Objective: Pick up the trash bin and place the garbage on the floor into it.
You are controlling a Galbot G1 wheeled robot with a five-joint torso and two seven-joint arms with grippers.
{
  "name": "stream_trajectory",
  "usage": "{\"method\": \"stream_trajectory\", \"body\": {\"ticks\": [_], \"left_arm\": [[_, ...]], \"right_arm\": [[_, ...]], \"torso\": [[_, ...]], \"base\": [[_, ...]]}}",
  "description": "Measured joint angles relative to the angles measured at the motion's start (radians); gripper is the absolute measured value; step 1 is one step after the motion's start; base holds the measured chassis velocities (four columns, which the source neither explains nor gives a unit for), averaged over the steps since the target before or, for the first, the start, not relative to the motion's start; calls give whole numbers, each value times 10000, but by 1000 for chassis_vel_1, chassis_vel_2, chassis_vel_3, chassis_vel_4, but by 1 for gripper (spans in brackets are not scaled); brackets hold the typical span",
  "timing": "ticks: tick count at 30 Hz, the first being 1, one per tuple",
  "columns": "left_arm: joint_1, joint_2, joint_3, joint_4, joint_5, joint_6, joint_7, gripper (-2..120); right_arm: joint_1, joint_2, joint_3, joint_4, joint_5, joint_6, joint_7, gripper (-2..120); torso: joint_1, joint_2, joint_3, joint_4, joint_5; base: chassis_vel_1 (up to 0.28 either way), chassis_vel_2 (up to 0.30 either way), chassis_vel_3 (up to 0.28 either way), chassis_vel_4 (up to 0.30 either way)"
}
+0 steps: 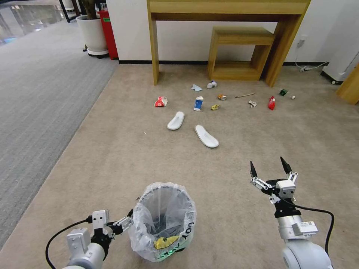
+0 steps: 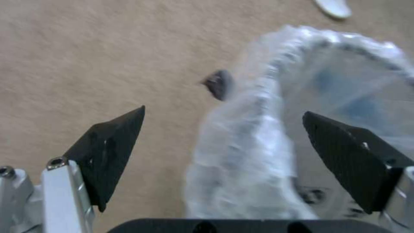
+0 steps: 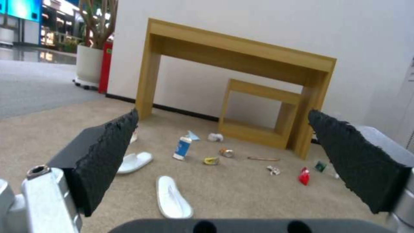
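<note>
The trash bin point(image 1: 164, 220), black with a translucent bag over its rim, stands on the beige floor point(image 1: 112, 160) close in front of me. My left gripper point(image 1: 128, 221) is at its left side, open, with nothing between its jaws point(image 2: 223, 111). My right gripper point(image 1: 271, 168) hovers open and holds nothing, off to the bin's right point(image 3: 223, 112). The garbage lies farther ahead: two white slippers point(image 1: 175, 120) point(image 1: 206, 136), a red cup point(image 1: 161, 101), a blue-white carton point(image 1: 198, 103), an orange can point(image 1: 222, 97), a wooden stick point(image 1: 245, 95) and a red wrapper point(image 1: 271, 103).
A wooden desk point(image 1: 153, 45) with a low wooden stool point(image 1: 239, 52) under it stands against the wall behind the litter. Grey striped carpet point(image 1: 41, 86) runs along the left, with a white planter point(image 1: 91, 35) at its far end. A white cable point(image 1: 310, 68) lies at the right wall.
</note>
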Motion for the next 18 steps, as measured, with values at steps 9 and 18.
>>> {"method": "stream_trajectory", "body": {"ticks": [9, 18], "left_arm": [[-540, -182, 296, -196, -199, -565, 1360, 96], [-693, -755, 797, 1052, 3036, -425, 991, 95]], "right_arm": [[85, 114, -148, -206, -101, 17, -5, 100], [130, 202, -309, -259, -171, 11, -6, 100]], "torso": [[0, 0, 0, -1, 2], [0, 0, 0, 0, 0]], "base": [[0, 0, 0, 0], [0, 0, 0, 0]]}}
